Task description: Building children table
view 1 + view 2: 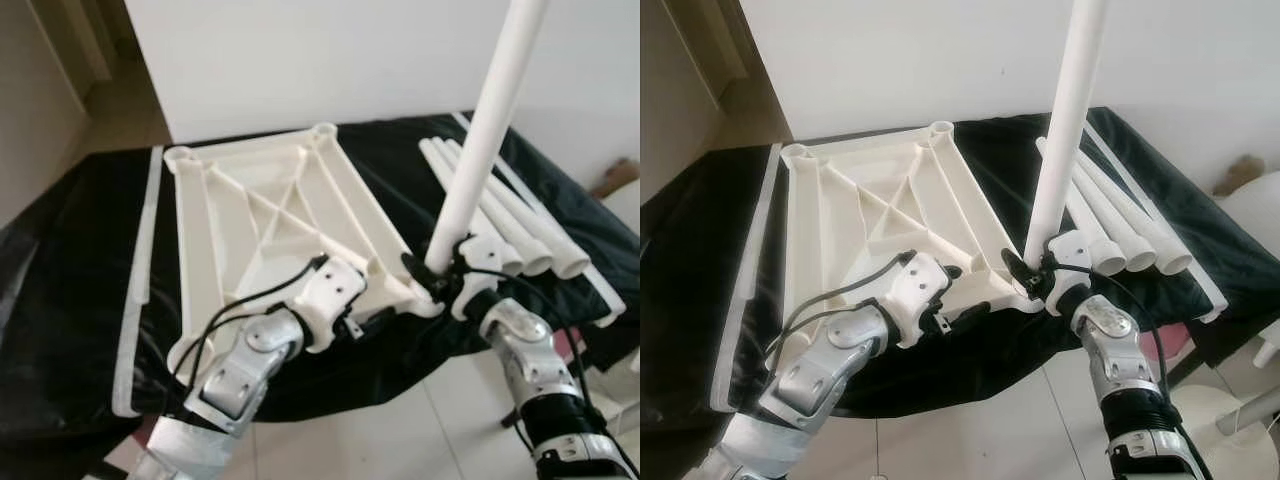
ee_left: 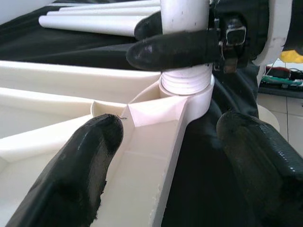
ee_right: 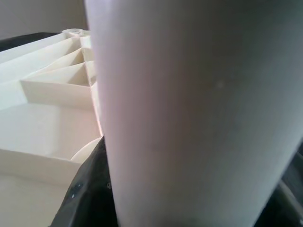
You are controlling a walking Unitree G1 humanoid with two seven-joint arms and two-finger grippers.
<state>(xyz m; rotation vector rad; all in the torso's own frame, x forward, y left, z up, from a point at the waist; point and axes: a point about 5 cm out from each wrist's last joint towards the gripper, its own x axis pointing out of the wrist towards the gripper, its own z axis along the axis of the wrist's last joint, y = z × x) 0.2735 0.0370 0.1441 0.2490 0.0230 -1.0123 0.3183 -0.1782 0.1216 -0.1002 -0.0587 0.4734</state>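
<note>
Across the lower part of the frame, both silver arms reach up from the bottom edge toward the near edge of a black cloth (image 1: 70,300) that covers the work surface.

1. The left gripper (image 2: 165,161) sits at lower centre, at the near right corner of the white tabletop (image 1: 260,215). Its two black fingers (image 2: 71,175) are spread apart and straddle the rim rib of that corner; in the left wrist view one finger stands clear of the rib on the tabletop side and the other stands clear of it on the cloth side.

2. The right gripper (image 1: 437,272) sits at centre right, just beside the left one. Its fingers are clenched around the base of a white leg tube (image 1: 485,130), which stands nearly upright in the corner socket (image 2: 187,90) and tilts slightly toward the upper right of the frame. The tube crosses in front of the parts behind it and blocks most of the right wrist view.

3. The tabletop lies upside down at frame centre, ribbed underside up, with further round sockets at its far corners.

4. Three more leg tubes (image 1: 530,235) lie side by side on the cloth at centre right, partly hidden by the upright tube.

5. A long white strip (image 1: 140,270) lies along the cloth at the left.

6. A white wall (image 1: 300,60) fills the upper frame.
</note>
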